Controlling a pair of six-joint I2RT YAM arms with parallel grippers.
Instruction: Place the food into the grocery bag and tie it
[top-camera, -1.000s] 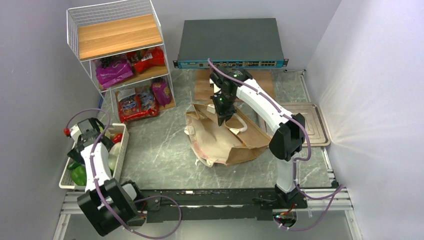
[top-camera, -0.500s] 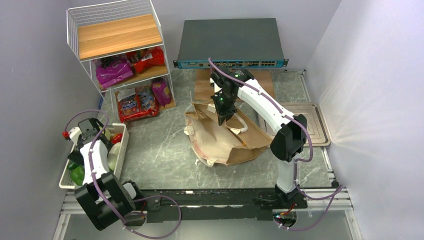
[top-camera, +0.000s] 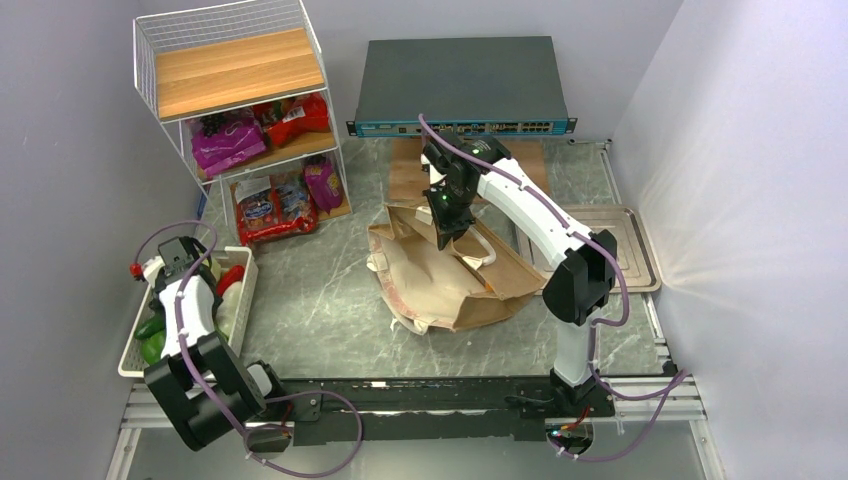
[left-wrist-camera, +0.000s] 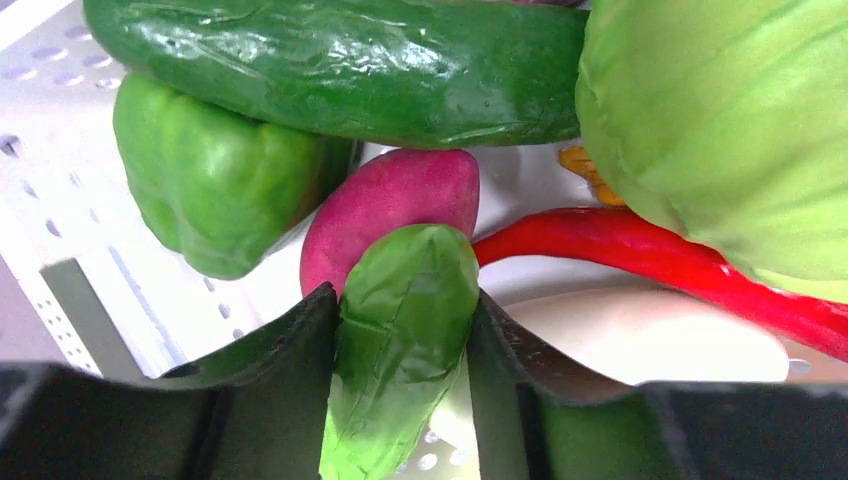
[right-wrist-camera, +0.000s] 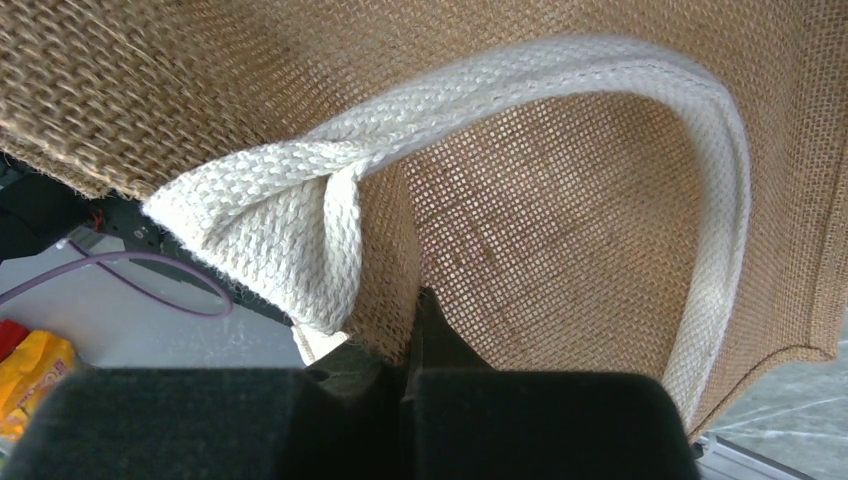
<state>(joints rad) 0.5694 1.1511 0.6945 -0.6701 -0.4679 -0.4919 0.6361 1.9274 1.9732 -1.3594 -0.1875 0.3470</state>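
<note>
My left gripper (left-wrist-camera: 405, 300) is down in the white basket (top-camera: 130, 365), its jaws pressed on both sides of a green leafy vegetable (left-wrist-camera: 405, 320). Around it lie a pale-green cabbage (left-wrist-camera: 720, 130), cucumber (left-wrist-camera: 350, 60), green pepper (left-wrist-camera: 210, 180), purple-red tuber (left-wrist-camera: 390, 200), red chili (left-wrist-camera: 640, 260) and an orange carrot piece (left-wrist-camera: 590, 170). The tan grocery bag (top-camera: 450, 285) lies slumped mid-table. My right gripper (top-camera: 445, 235) is shut on its woven rim (right-wrist-camera: 400, 260), beside a cream handle (right-wrist-camera: 300, 200). Red snack packets (top-camera: 270, 210) and a purple packet (top-camera: 322, 183) sit on the shelf.
A white wire shelf (top-camera: 240, 70) stands at the back left with more magenta (top-camera: 228, 140) and red (top-camera: 295, 118) packets. A dark network switch (top-camera: 460, 85) sits at the back. A metal tray (top-camera: 615, 250) lies right of the bag.
The left arm has swung lower over the basket and its jaws have closed from wide open onto the green leafy vegetable. The right gripper still pinches the bag rim, almost unmoved.
</note>
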